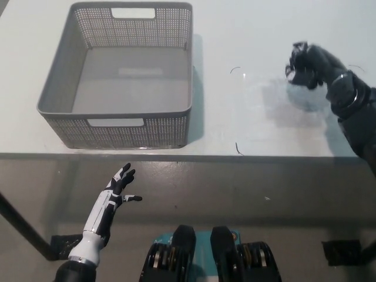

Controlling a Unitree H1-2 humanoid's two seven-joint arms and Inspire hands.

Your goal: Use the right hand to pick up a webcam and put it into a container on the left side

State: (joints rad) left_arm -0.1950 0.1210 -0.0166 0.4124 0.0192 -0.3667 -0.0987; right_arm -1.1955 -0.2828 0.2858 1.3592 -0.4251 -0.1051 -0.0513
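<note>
A grey perforated plastic basket (69, 126) with cut-out handles in its end walls sits on the left part of the pale white table (235, 35), and nothing lies on its bare floor. Below it, off the table's front edge and over the darker floor, the robot's white left hand (114, 192) rests at the lower left with its fingers spread apart and nothing in them.

To the right of the basket, the tabletop carries a few thin dark curved marks (237, 148), one near the front edge and another farther back. Farther right there is a soft shadow on the surface, under the raised arm.

At the far right, the black right hand (307, 62) is at the upper part of the picture, its arm coming in from the right edge. Its fingers are curled tightly around a small dark webcam (296, 68), which is hard to separate from the dark fingers. The webcam appears to be lifted clear of the table, well apart from the basket on the other side.
</note>
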